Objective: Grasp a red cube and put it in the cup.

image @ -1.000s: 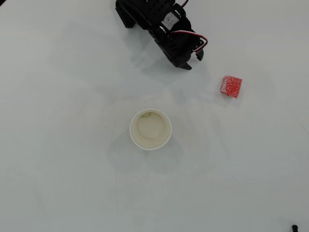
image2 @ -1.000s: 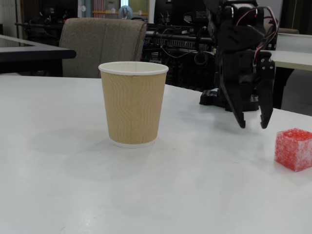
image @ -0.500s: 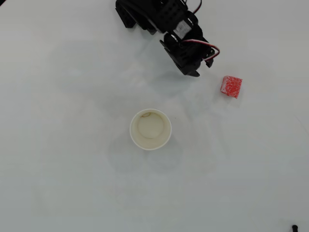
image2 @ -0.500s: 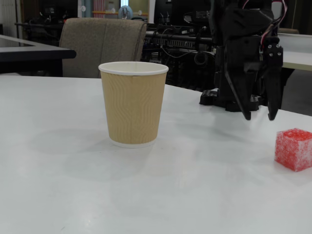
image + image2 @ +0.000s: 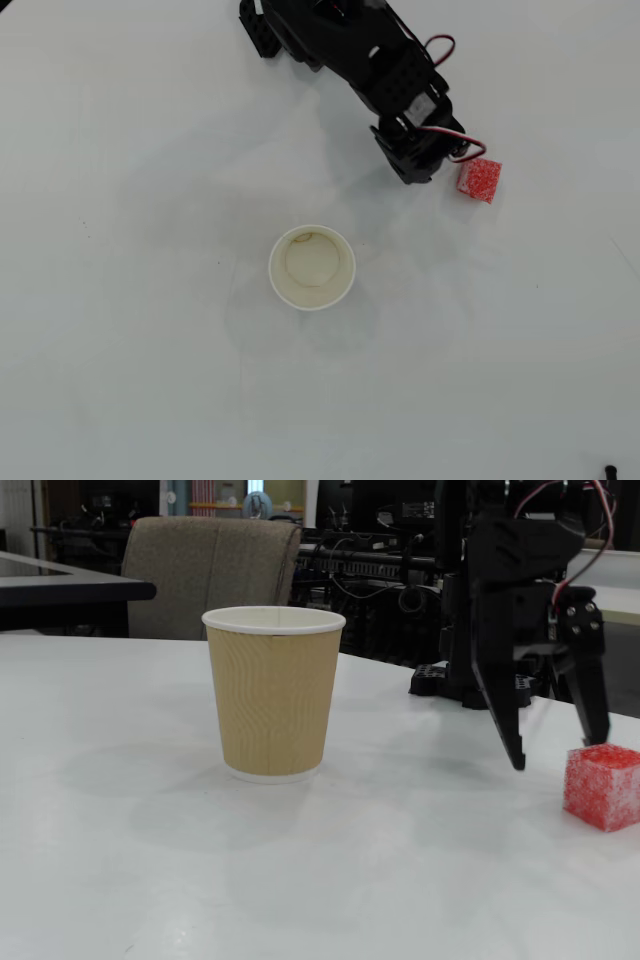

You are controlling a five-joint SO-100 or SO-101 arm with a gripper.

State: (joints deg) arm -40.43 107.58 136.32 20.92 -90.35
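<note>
Red cube [image 5: 601,786], pincer [image 5: 560,755] now nearer

One red cube [image 5: 479,180], one cup [image 5: 312,267] (paper) — and one chair [image 5: 212,575].

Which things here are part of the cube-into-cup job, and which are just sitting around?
Part of the job:
- red cube, on the table, not yet grasped
- cup, upright, nothing inside in the overhead view
- gripper, open, beside the cube

Just around:
- chair behind the table
- dark table at far left
- small black object at the table's edge in the overhead view
</note>
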